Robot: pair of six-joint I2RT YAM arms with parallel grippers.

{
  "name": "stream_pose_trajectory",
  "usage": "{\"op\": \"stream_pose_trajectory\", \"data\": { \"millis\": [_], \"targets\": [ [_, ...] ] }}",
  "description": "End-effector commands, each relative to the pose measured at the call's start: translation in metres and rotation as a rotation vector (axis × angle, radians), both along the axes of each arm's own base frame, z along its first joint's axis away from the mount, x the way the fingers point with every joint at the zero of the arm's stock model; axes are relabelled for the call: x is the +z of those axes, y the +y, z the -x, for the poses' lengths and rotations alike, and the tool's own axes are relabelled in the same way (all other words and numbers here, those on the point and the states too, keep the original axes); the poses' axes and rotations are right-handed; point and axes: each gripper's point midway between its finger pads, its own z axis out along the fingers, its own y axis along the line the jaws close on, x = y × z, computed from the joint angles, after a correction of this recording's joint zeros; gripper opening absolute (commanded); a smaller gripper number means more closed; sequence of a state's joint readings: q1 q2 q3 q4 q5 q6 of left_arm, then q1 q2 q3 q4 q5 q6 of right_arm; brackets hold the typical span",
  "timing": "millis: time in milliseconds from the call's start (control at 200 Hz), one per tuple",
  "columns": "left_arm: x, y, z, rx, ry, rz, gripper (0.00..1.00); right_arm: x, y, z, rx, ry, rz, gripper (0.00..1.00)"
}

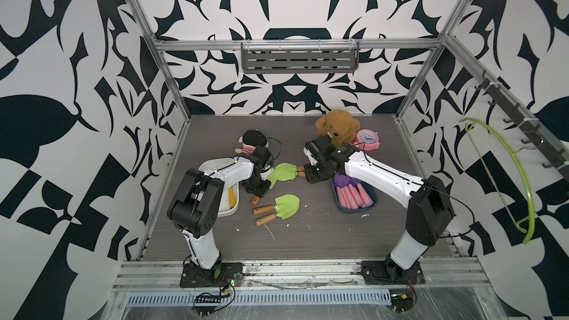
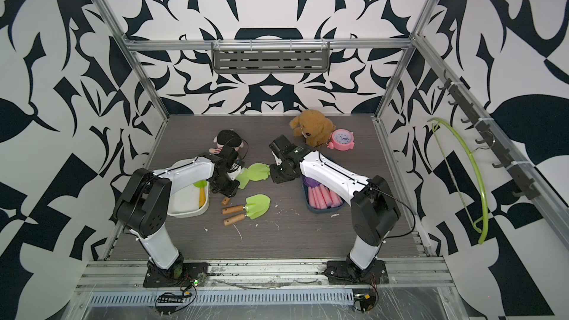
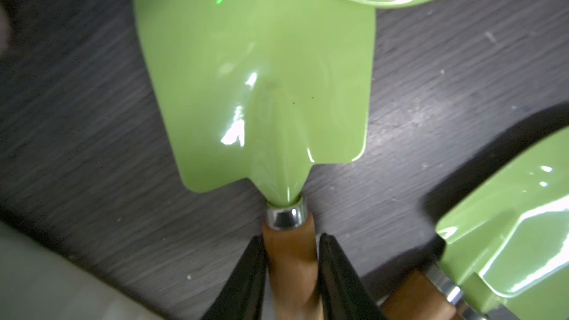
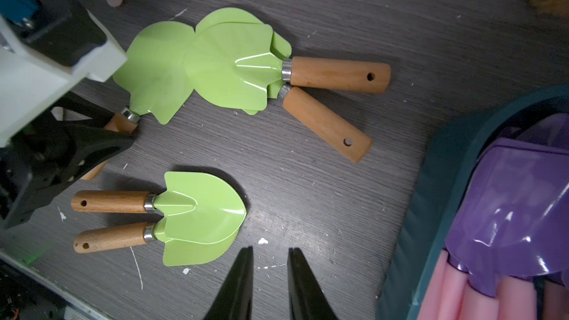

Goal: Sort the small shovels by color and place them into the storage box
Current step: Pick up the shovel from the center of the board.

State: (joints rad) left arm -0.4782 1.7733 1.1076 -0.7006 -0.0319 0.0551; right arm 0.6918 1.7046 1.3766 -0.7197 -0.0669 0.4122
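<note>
Finding: the left hand (image 3: 291, 237) is down at the tabletop (image 1: 308, 241) near its middle. Its fingers (image 3: 246, 272) stand against both sides of the wooden handle (image 3: 292, 260) of a green shovel (image 3: 255, 87), just behind the metal collar. The shovel lies flat; whether the grip is firm I cannot tell.

Axis: the handle points toward the front edge and the blade toward the back. The blade tip lies under the blade of a stacked pair (image 4: 234, 66), so a straight lift would likely disturb that pair.

Destination: the white box (image 2: 184, 212) stands by the left edge, just beside this hand, and already holds a yellow-handled shovel (image 2: 201, 193). The left arm is plainly the nearer one.

The right hand (image 4: 271, 250) hovers over bare tabletop with a narrow gap between its fingers and nothing in it. It is beside the blue box (image 1: 354, 210) of purple shovels (image 1: 354, 193).

Two more green shovels (image 1: 286, 207) wait toward the front edge.
</note>
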Motion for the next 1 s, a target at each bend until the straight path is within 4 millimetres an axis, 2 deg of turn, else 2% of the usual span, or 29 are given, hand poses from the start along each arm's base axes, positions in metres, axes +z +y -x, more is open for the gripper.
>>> {"op": "stream_pose_trajectory", "data": {
  "millis": [0, 185, 400, 670, 895, 995],
  "targets": [
    [-0.002, 0.000, -0.003, 0.024, 0.001, -0.006, 0.31, 0.013, 0.001, -0.001, 0.003, -0.042, -0.016, 0.25],
    [0.001, 0.002, -0.006, 0.041, -0.019, -0.011, 0.24, 0.015, 0.002, -0.002, -0.001, -0.052, -0.021, 0.25],
    [0.022, 0.004, -0.015, 0.069, -0.087, 0.009, 0.17, 0.025, 0.006, -0.007, -0.013, -0.086, -0.060, 0.25],
    [0.044, 0.015, -0.026, 0.142, -0.146, 0.055, 0.05, 0.029, 0.021, -0.011, -0.013, -0.085, -0.105, 0.25],
    [0.062, 0.016, -0.031, 0.150, -0.190, 0.089, 0.03, 0.037, 0.036, -0.016, -0.015, -0.094, -0.164, 0.25],
    [0.073, 0.008, -0.029, 0.145, -0.176, 0.186, 0.00, 0.045, 0.046, -0.021, -0.025, -0.105, -0.223, 0.25]
  ]
}}
